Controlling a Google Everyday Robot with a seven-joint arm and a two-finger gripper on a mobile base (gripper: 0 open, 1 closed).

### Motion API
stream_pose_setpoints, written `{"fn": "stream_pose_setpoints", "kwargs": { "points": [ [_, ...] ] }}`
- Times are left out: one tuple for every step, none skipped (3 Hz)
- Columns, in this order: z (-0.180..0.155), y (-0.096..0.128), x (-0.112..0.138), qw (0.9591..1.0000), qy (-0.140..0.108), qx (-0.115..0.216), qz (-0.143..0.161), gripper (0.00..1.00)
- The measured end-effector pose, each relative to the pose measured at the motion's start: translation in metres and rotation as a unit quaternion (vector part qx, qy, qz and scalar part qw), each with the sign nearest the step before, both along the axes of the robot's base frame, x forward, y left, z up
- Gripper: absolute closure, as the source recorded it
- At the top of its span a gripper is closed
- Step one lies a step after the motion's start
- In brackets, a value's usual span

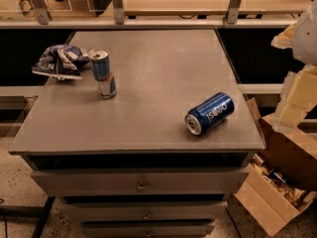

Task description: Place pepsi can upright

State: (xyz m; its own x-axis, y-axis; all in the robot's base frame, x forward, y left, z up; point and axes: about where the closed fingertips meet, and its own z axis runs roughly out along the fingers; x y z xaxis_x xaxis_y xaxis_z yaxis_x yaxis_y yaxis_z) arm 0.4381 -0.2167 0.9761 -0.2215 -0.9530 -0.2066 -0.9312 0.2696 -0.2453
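The pepsi can [210,113] is dark navy blue with white lettering. It lies on its side near the front right corner of the grey cabinet top [158,63], with its silver top facing front-left. My gripper [291,110] is at the right edge of the view, off the cabinet's right side. It is to the right of the can, apart from it and holding nothing that I can see.
A slim blue-and-silver can [103,73] stands upright at the left of the top. A wrinkled blue-and-white snack bag [60,61] lies behind it at the left edge. Drawers [141,182] are below the top. An open cardboard box [282,182] sits on the floor at the right. A railing [119,6] runs behind.
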Motion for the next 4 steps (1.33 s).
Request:
{"fn": "stream_pose_setpoints", "kwargs": {
  "points": [
    [0.001,0.001,0.002,1.0000,-0.008,-0.003,0.001,0.00],
    [-0.006,0.001,0.010,0.9981,-0.041,-0.028,0.036,0.00],
    [-0.021,0.002,0.020,0.9838,-0.098,-0.095,0.116,0.00],
    [-0.043,0.012,0.034,0.9598,-0.130,-0.146,0.201,0.00]
  ]
}}
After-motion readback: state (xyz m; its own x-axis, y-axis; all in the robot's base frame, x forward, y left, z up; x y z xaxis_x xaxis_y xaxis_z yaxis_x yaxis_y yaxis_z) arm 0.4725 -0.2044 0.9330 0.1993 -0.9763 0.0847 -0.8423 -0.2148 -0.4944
